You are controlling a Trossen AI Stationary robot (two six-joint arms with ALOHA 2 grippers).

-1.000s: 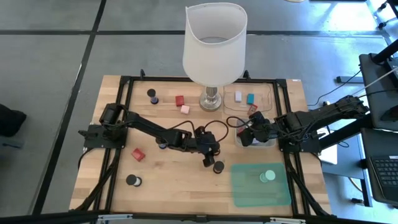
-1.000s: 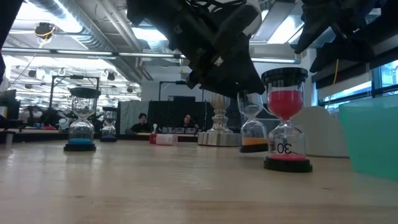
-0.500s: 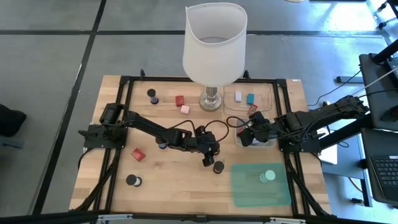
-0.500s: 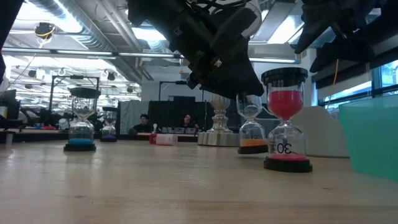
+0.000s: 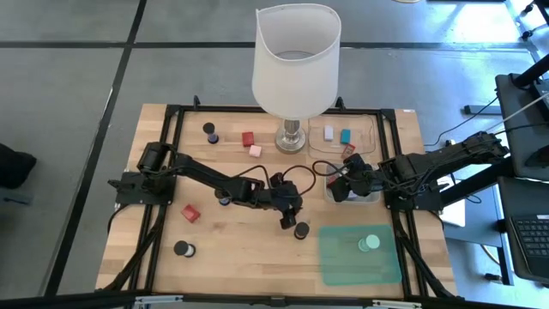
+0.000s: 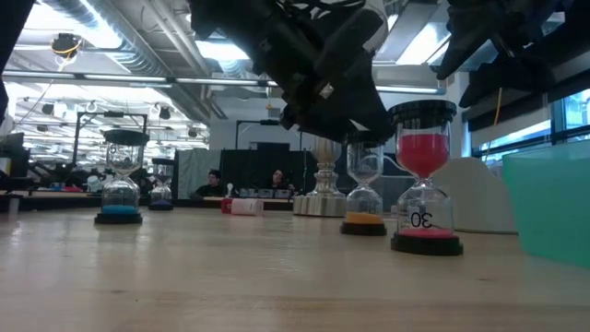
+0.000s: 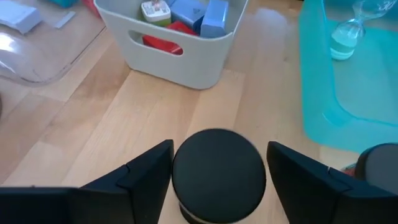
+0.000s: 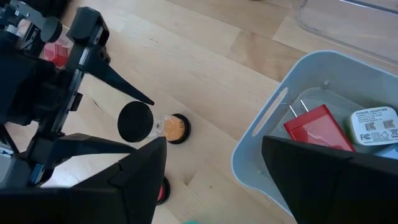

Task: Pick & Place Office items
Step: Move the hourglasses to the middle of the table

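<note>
Near the middle of the table, just short of the teal mat (image 5: 343, 257), the orange-sand hourglass (image 6: 363, 198) now stands with its base flat on the wood. A second ago it hung clear of the surface and a touch closer to the red hourglass (image 6: 424, 184). So it has been set down, and the left gripper (image 7: 221, 149) has let go. From its wrist camera the black round cap sits between the two fingers (image 7: 149, 165) with bare wood showing on either side, so the claw is spread and touching nothing. To my eye that finishes the placing of this piece, unless it was meant for the mat, which it stands near but not on; the arm would need to lift straight up so as not to knock it into its red neighbour. Over the grey bin (image 7: 180, 62) the right gripper (image 8: 214, 146) hangs, as it did a second ago, claw spread and empty. Below it lie a red plug block (image 8: 314, 127) and a white adapter (image 8: 373, 127). On the mat stands a mint hourglass (image 7: 345, 37). As for writing, the red hourglass carries a plain "30" on its lower bulb. The adapter's label seems to read "POWER ADAPTER" above some compliance marks; its finer print I cannot make out.
</note>
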